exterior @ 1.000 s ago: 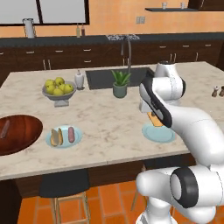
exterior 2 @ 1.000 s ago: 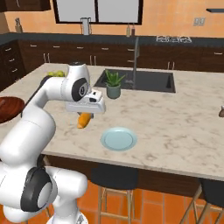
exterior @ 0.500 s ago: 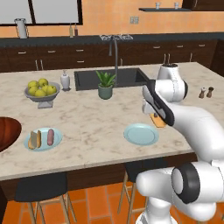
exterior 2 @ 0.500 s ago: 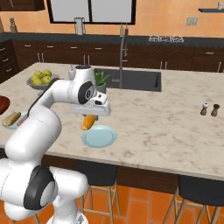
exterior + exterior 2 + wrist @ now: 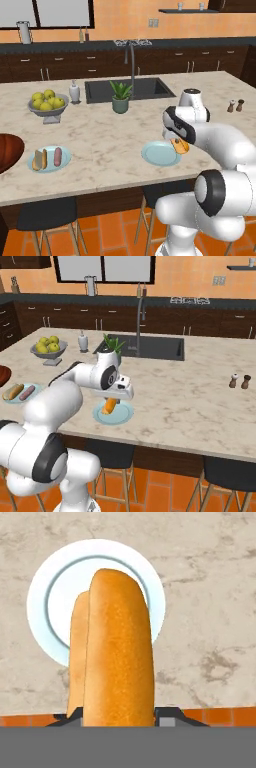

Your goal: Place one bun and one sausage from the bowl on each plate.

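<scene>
- The gripper has its jaws pinched on a hot-dog bun, which sticks out past the fingertips and hangs lengthwise beyond them.
- Straight ahead of the jaws, beyond the bun's far end, lies a pale blue plate with nothing on it; the bun hangs over it, and whether its tip touches the plate cannot be told.
- In the right base view the bun hangs down from the hand above that plate, near the counter's front edge.
- Well off to one side of the jaws a second plate carries a bun and a sausage side by side.
- Past that plate, farther from the jaws, the dark wooden bowl sits at the counter's end.
</scene>
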